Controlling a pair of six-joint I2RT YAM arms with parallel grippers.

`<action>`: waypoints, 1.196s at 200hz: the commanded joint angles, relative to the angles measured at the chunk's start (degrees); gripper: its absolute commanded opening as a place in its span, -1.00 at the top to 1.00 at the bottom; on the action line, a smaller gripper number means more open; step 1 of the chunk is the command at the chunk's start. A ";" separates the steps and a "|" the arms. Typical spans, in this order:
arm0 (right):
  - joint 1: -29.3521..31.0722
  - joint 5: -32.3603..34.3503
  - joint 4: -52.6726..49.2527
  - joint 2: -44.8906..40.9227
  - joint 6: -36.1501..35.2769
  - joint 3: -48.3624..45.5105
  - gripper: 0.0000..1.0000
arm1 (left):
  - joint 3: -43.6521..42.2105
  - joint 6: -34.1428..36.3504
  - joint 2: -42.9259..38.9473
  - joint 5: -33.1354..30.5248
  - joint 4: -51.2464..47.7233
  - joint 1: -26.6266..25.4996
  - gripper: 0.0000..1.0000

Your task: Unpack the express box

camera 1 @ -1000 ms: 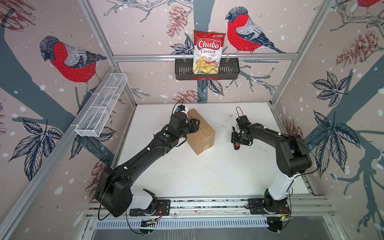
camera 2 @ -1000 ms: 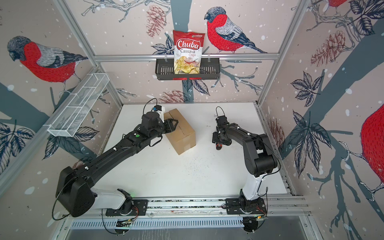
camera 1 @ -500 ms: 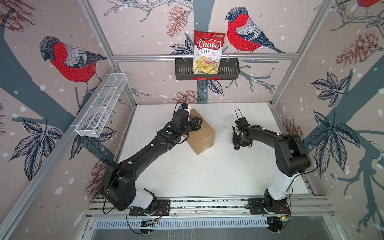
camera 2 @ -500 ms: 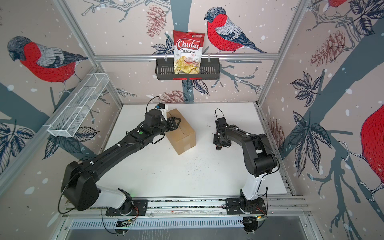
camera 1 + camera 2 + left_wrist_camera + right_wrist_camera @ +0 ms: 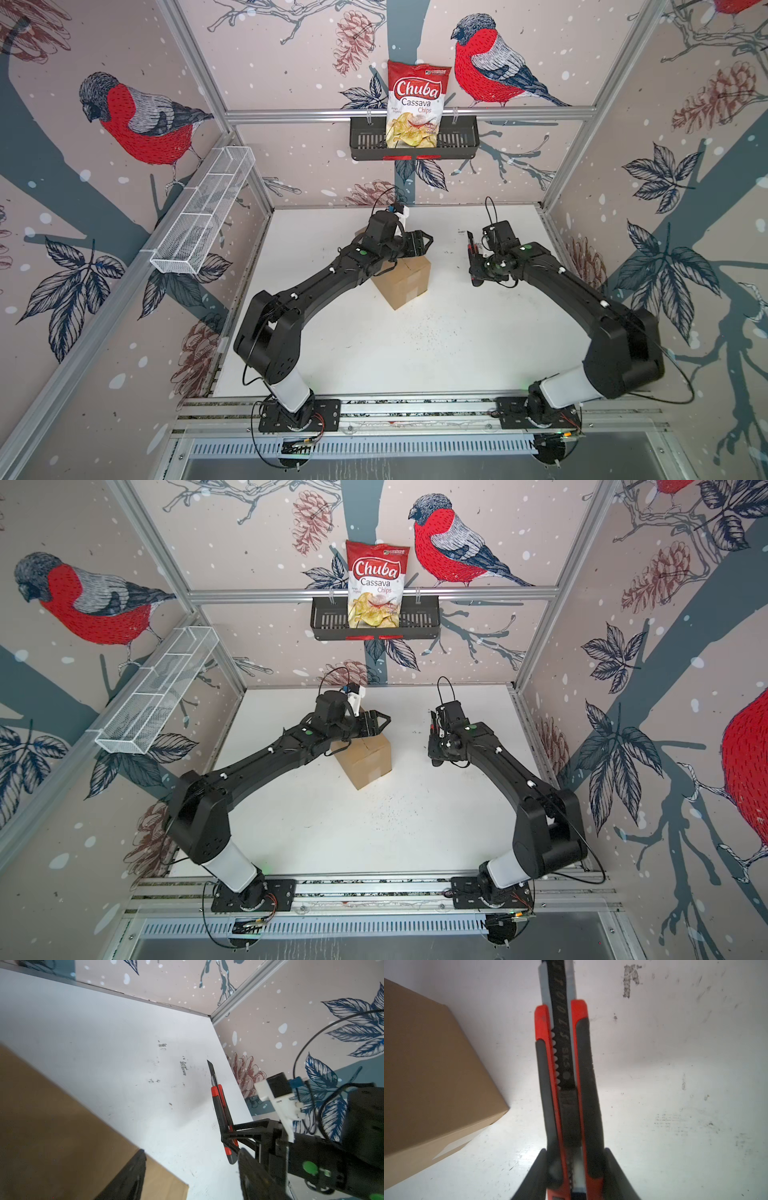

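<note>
The right gripper (image 5: 473, 266) is clamped on the handle of a knife (image 5: 564, 1068), red and black, with the blade slid out and pointing toward the top of both top views. The left gripper (image 5: 422, 243) holds nothing. Its fingers (image 5: 128, 1176) stand apart over the box (image 5: 405, 282). The box sits on the white table (image 5: 415, 353) at the centre of both top views, flaps down, left of the knife and apart from it. Tape (image 5: 452, 1147) shows on one side.
</note>
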 commanded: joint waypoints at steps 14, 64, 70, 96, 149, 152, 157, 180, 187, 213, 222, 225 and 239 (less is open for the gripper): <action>1.61 -1.61 -4.20 -5.17 -0.49 1.11 0.63 | 4.56 -1.64 5.21 6.17 6.83 -1.56 -0.39; 2.71 -3.92 -4.77 -9.68 -1.07 1.44 0.63 | 11.25 -3.21 11.87 9.19 9.48 -5.05 -0.34; 2.84 -4.13 -4.78 -10.03 -1.14 1.50 0.63 | 11.87 -3.31 12.44 9.29 9.42 -5.50 -0.34; 3.03 -4.41 -4.50 -10.81 -1.45 1.58 0.63 | 13.47 -4.36 14.48 10.21 10.41 -6.87 -0.30; 3.19 -5.07 -3.33 -10.86 -1.92 1.60 0.63 | 14.57 -7.05 16.79 12.33 13.38 -7.94 -0.13; 3.17 -5.15 -3.20 -10.83 -1.97 1.62 0.63 | 14.57 -7.17 16.91 12.34 13.55 -7.95 -0.11; 3.16 -5.30 -3.06 -10.77 -2.11 1.60 0.64 | 14.65 -7.39 17.08 12.54 13.76 -8.00 -0.09; 3.25 -5.69 -2.70 -10.53 -2.32 1.88 0.64 | 15.20 -8.42 18.05 13.11 14.90 -8.04 0.06; 3.32 -5.73 -2.60 -10.43 -2.45 1.88 0.64 | 15.33 -8.72 18.32 13.35 15.23 -8.04 0.11; 3.67 -5.86 -2.41 -10.37 -2.55 1.78 0.64 | 15.79 -9.63 19.04 13.68 16.31 -8.04 0.27; 3.82 -5.82 -2.42 -10.33 -2.63 1.62 0.64 | 15.84 -9.74 19.13 13.67 16.58 -8.04 0.30; 3.86 -5.82 -2.43 -10.31 -2.61 1.61 0.64 | 15.87 -9.85 19.18 13.67 16.67 -8.04 0.31; 3.86 -5.82 -2.35 -10.31 -2.66 1.45 0.64 | 15.91 -10.02 19.35 13.75 16.87 -8.04 0.37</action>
